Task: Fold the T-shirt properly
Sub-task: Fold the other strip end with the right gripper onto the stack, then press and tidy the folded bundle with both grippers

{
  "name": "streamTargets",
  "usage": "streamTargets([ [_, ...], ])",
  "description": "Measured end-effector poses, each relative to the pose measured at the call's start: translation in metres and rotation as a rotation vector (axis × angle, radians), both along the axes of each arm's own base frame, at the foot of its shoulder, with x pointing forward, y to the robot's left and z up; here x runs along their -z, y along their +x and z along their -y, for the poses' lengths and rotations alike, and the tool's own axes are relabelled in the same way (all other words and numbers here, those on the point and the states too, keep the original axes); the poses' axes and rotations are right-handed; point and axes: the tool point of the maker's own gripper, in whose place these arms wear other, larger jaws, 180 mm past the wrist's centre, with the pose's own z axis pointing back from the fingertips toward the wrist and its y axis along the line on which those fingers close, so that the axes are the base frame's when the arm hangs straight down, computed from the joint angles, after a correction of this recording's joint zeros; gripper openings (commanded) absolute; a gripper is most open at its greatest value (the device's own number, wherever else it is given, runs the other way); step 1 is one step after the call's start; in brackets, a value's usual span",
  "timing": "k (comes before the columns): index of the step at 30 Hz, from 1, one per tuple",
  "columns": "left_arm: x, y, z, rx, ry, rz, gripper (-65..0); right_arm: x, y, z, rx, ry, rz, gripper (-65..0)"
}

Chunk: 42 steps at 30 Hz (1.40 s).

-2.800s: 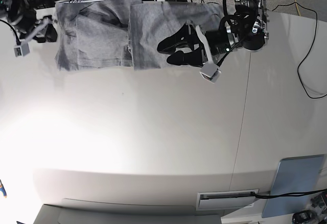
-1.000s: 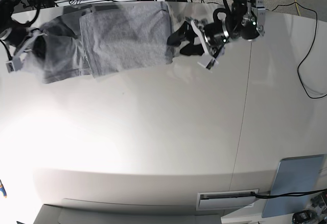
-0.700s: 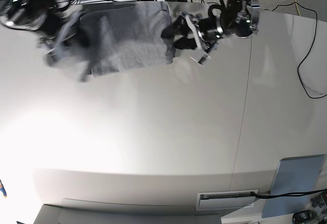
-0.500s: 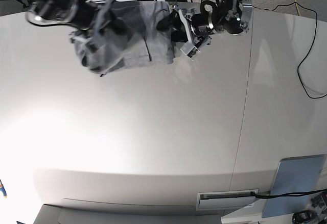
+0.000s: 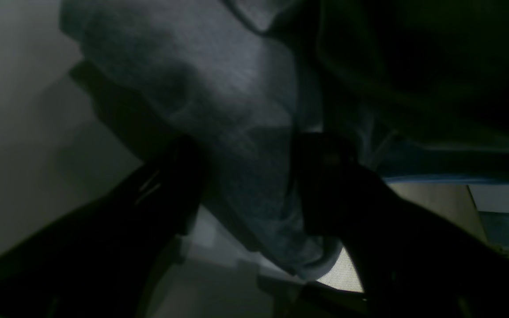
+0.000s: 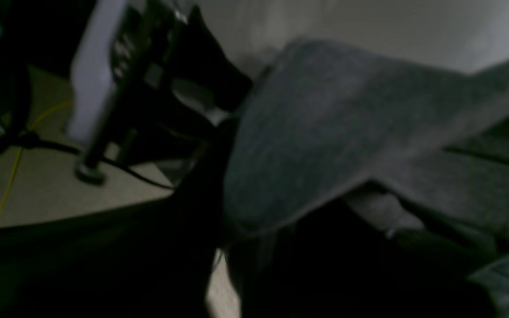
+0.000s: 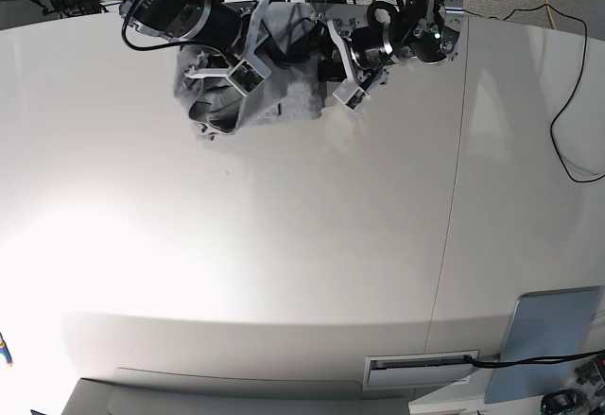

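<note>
Your left gripper (image 5: 245, 176) has its two dark fingers (image 5: 325, 176) set half open with a fold of the heather-grey cotton T-shirt (image 7: 284, 94) lying between them. Your right gripper (image 7: 248, 56) sits over the cloth, with its fingers nearly shut; the wrist view is dark and blurred. The shirt lies bunched at the far edge of the white table (image 7: 302, 245), between both arms.

The T-shirt (image 7: 274, 94) lies bunched at the table's (image 7: 302, 245) far edge, between the right gripper (image 7: 248, 67) and left gripper (image 7: 331, 63).
</note>
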Motion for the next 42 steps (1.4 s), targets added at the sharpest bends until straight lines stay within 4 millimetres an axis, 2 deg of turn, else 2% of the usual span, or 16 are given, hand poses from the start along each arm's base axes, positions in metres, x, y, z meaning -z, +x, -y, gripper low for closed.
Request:
streamTargets([
  [2,0.000,0.000,0.000,0.000,0.000,0.000,-32.2,-0.002,-0.001,-0.005,-0.010,0.019,0.007,-42.8],
  [3,-0.001,-0.001,0.001,0.010,-0.002,0.006,-32.2,-0.003,-0.001,-0.006,-0.013,0.030,0.008,-40.3],
  [7,0.001,0.001,-0.006,0.013,0.023,0.020,-32.2,-0.020,-0.013,-0.029,-0.074,0.188,-0.025,-39.6],
  [11,0.000,0.013,-0.032,-0.050,0.065,0.030,-32.2,-0.041,-0.028,-0.049,-0.187,0.331,-0.028,-39.7],
  [14,-0.002,0.020,-0.054,-0.094,0.080,0.034,-32.2,-0.044,-0.030,-0.050,-0.194,0.343,-0.028,-39.7],
  [16,-0.011,0.023,-0.063,-0.119,0.045,0.035,-32.2,-0.044,-0.023,-0.041,-0.177,0.290,0.010,-39.7],
  [18,-0.023,0.027,-0.069,-0.151,-0.007,0.038,-32.2,-0.041,-0.009,-0.024,-0.117,0.235,0.048,-39.7],
  [20,-0.036,0.032,-0.075,-0.177,-0.050,0.050,-32.2,-0.032,0.010,0.008,0.000,0.147,0.064,-39.7],
  [24,-0.060,0.032,-0.074,-0.170,-0.111,0.079,-32.2,-0.035,0.040,0.069,0.195,0.041,0.136,-39.7],
  [28,-0.088,0.021,-0.052,-0.059,-0.190,0.100,-32.2,-0.039,0.053,0.136,0.366,-0.110,0.191,-39.7],
  [32,-0.099,0.001,-0.016,0.086,-0.232,0.093,-32.2,-0.046,0.053,0.188,0.500,-0.215,0.213,-39.7],
  [35,-0.103,-0.018,0.013,0.193,-0.272,0.074,-32.2,-0.050,0.048,0.213,0.566,-0.270,0.213,-39.7],
  [37,-0.106,-0.031,0.030,0.260,-0.298,0.064,-32.2,-0.053,0.047,0.223,0.596,-0.284,0.219,-39.7],
  [40,-0.109,-0.048,0.050,0.343,-0.318,0.053,-32.2,-0.052,0.043,0.229,0.623,-0.291,0.210,-39.7],
  [42,-0.102,-0.055,0.057,0.377,-0.272,0.059,-32.2,-0.050,0.040,0.228,0.620,-0.292,0.198,-39.7],
])
